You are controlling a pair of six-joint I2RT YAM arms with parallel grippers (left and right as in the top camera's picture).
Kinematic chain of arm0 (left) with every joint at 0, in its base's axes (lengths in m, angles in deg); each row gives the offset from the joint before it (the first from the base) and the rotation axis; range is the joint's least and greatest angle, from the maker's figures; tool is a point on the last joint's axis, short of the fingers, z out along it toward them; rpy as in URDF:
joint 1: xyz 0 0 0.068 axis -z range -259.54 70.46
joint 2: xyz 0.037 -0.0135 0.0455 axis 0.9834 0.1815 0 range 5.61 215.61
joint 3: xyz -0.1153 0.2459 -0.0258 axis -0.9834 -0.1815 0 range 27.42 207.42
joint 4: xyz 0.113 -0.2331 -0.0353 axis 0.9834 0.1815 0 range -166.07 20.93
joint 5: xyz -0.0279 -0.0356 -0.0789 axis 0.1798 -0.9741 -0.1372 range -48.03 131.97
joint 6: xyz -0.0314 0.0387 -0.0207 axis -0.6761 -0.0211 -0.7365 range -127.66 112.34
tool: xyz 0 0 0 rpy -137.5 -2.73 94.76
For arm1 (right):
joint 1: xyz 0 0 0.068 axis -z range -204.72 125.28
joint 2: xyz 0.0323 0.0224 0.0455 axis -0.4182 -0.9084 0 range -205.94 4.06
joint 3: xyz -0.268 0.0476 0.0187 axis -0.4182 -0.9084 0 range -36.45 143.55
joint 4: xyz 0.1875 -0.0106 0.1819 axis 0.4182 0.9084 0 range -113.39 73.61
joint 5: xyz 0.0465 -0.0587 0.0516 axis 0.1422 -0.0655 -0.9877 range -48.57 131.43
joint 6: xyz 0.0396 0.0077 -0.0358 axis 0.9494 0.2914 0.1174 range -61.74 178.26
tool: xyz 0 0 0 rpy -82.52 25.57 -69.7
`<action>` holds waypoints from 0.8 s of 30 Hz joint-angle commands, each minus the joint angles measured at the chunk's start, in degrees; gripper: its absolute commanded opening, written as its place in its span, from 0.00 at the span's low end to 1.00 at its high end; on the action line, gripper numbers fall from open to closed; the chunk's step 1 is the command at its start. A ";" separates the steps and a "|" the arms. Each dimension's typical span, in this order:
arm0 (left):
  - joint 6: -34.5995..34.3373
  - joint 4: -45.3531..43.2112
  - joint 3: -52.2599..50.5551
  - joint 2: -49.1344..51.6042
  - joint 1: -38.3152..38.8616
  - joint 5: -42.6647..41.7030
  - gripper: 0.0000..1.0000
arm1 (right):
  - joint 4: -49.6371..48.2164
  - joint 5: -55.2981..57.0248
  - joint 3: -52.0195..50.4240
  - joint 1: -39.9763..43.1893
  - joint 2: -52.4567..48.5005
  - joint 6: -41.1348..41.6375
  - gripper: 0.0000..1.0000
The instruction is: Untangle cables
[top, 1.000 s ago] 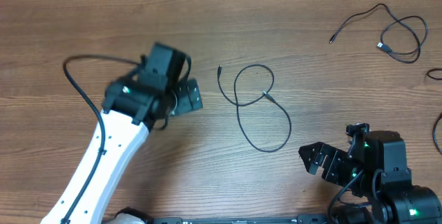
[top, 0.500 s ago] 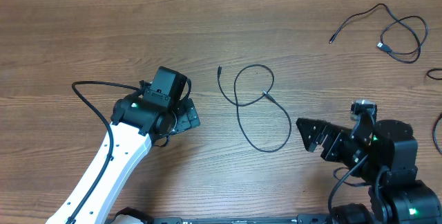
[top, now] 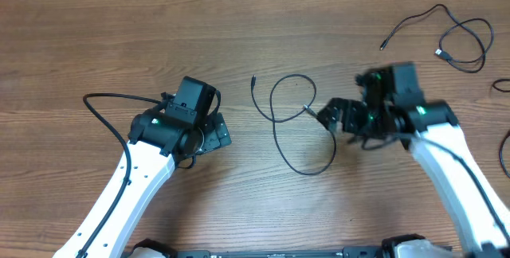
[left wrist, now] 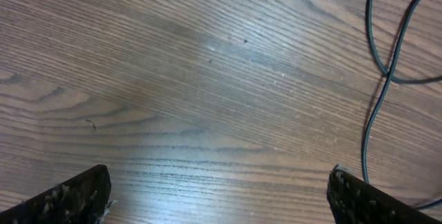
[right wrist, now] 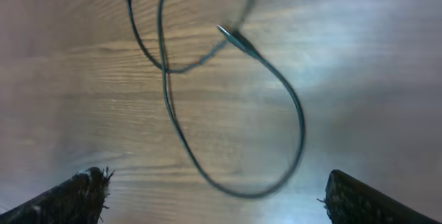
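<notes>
A thin black cable (top: pixel 291 123) lies in a loose loop at the table's middle, one plug end (top: pixel 253 79) pointing up-left. It also shows in the right wrist view (right wrist: pixel 207 99) and at the right edge of the left wrist view (left wrist: pixel 387 65). A second thin black cable (top: pixel 454 39) lies at the far right back. My left gripper (top: pixel 219 127) is open and empty, left of the loop. My right gripper (top: pixel 333 116) is open and empty, just right of the loop, over its right side.
Other black cord ends (top: pixel 502 87) show at the right table edge. The left arm's thick black wire (top: pixel 100 111) curves over the table at the left. The wooden table (top: pixel 119 35) is bare at the back left.
My right arm has swung from the front right corner up and left to the loop's right side. My left arm dropped slightly at first and then held still.
</notes>
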 commanded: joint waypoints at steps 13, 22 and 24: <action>-0.83 0.07 -0.46 -0.44 -0.15 0.94 1.00 | -19.28 12.33 7.19 -17.42 -23.06 -25.66 0.91; -0.83 0.04 -0.46 -0.44 -0.15 0.94 0.99 | -21.27 16.06 7.10 -20.72 -25.99 -30.93 0.83; -0.83 0.04 -0.46 -0.44 -0.15 0.94 1.00 | -21.22 16.04 7.08 -20.96 -26.93 -30.93 0.81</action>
